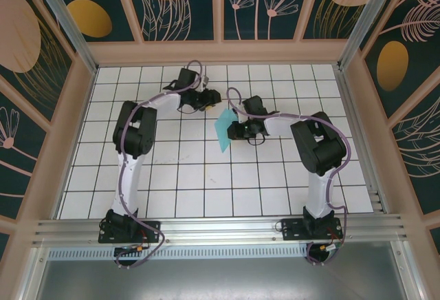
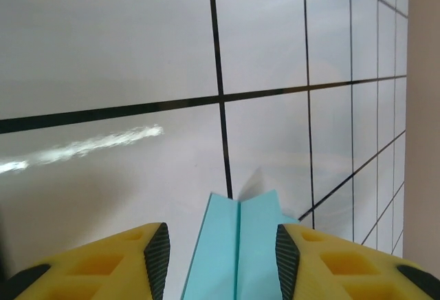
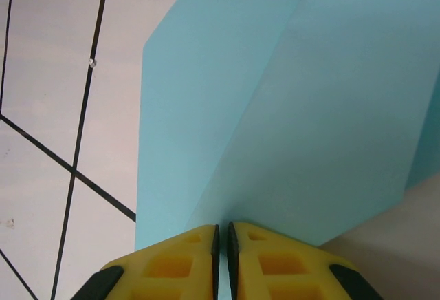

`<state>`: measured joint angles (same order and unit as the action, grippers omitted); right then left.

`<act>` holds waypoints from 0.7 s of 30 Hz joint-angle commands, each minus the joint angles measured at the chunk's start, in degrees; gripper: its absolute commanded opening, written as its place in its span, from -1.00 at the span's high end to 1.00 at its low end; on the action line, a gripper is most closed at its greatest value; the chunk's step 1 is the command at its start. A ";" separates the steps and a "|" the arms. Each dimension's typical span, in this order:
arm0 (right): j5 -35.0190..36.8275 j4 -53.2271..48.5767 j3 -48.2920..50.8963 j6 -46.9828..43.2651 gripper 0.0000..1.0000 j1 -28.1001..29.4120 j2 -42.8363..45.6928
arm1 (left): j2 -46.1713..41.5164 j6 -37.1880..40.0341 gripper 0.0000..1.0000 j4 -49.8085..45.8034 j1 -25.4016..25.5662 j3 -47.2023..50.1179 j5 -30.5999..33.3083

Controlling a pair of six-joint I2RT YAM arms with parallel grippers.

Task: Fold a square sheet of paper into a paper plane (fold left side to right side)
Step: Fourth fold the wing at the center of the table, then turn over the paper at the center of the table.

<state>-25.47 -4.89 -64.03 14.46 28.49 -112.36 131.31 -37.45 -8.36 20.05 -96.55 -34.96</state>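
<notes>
The square sheet of paper is light turquoise and folded into a slim, pointed paper plane shape, lying on the grid table near its middle. My right gripper presses on it from the right. In the right wrist view the jaws are slightly apart on the paper near the fold line, and the paper spreads out above them. My left gripper sits at the paper's far end. In the left wrist view this gripper is open, with the creased paper lying between its fingertips, apart from the left one.
The white grid table is fenced by wooden walls at the back and sides. An aluminium rail carrying both arm bases runs along the near edge. Bare tiles lie in front of the paper.
</notes>
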 commanded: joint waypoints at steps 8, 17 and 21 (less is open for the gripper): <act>-2.66 0.09 2.16 4.38 0.39 -2.60 9.32 | -23.36 1.70 0.06 6.94 -0.55 23.68 1.93; -6.14 8.07 10.58 8.88 0.01 -7.97 15.31 | -25.04 -1.44 0.06 12.46 5.93 31.78 0.83; -10.34 10.92 9.28 9.76 -0.08 -7.55 12.25 | -21.86 -2.09 0.06 13.42 7.18 29.80 0.58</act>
<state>-30.81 0.99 -54.57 22.68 20.45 -98.28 107.20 -38.30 1.78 27.09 -64.88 -33.52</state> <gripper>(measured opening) 0.535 0.470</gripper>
